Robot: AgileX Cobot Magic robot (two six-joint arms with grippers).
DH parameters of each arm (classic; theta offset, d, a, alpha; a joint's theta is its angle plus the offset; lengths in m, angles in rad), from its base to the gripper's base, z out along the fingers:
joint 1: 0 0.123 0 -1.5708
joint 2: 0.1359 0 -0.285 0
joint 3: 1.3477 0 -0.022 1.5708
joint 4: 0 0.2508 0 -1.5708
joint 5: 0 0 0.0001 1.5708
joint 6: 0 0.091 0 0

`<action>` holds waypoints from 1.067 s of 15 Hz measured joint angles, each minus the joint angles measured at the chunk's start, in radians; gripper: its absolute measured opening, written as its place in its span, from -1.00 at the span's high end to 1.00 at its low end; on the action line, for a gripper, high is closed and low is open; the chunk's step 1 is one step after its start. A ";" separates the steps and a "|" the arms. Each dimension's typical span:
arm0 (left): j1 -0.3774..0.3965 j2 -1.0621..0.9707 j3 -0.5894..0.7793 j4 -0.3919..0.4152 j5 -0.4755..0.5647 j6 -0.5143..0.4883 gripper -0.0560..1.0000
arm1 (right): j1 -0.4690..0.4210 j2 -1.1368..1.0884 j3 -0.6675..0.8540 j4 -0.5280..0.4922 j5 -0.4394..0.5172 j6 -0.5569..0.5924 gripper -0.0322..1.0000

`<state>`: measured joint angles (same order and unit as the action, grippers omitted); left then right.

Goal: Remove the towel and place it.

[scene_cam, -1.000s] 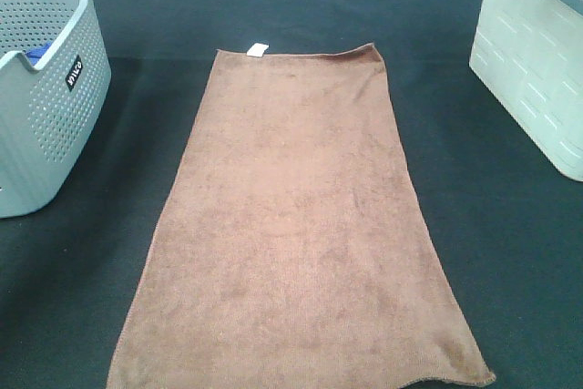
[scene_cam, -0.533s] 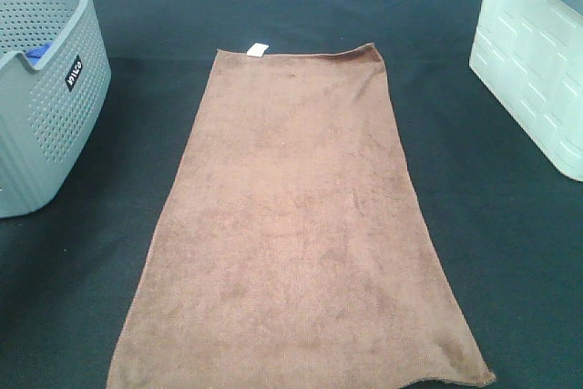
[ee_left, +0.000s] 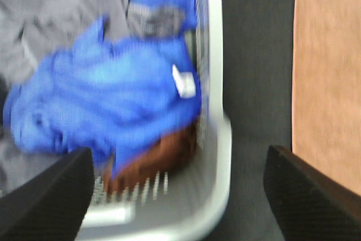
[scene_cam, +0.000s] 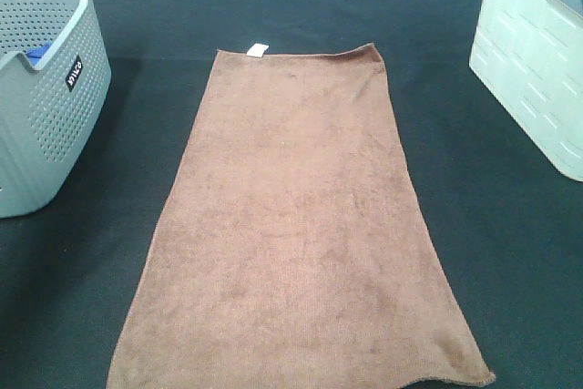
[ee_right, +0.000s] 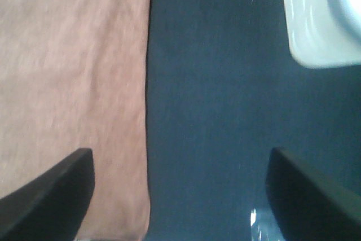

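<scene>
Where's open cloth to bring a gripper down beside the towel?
Bare black cloth runs between the towel and the white bin, and a narrower strip between towel and grey basket. The basket itself is crowded with blue clothing.

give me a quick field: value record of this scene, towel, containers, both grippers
towel: brown towel spread flat on the black cloth, white tag at its far short edge
left container: grey perforated basket holding blue fabric
right container: white bin
left gripper: open, above the basket rim, holding nothing
right gripper: open, above the cloth beside the towel's edge, holding nothing
task state: towel not yet grasped
</scene>
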<state>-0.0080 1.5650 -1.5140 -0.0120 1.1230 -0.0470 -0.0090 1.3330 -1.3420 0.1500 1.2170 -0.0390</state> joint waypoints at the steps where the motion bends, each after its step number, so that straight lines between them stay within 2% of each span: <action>1: 0.000 -0.090 0.082 0.000 -0.022 -0.004 -0.58 | 0.000 -0.094 0.076 0.002 0.000 0.000 -0.61; 8: 0.000 -0.783 0.657 0.022 -0.208 -0.008 -0.58 | 0.000 -0.716 0.489 -0.010 -0.067 0.001 -0.60; 12: 0.000 -1.114 0.867 0.027 -0.212 -0.005 -0.58 | 0.000 -1.006 0.630 -0.046 -0.067 -0.019 -0.59; 16: 0.000 -1.374 0.980 0.012 -0.212 0.047 -0.58 | 0.000 -1.253 0.725 -0.048 -0.067 -0.024 -0.58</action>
<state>-0.0080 0.1910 -0.5340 0.0000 0.9110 0.0000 -0.0090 0.0800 -0.6170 0.1020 1.1500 -0.0630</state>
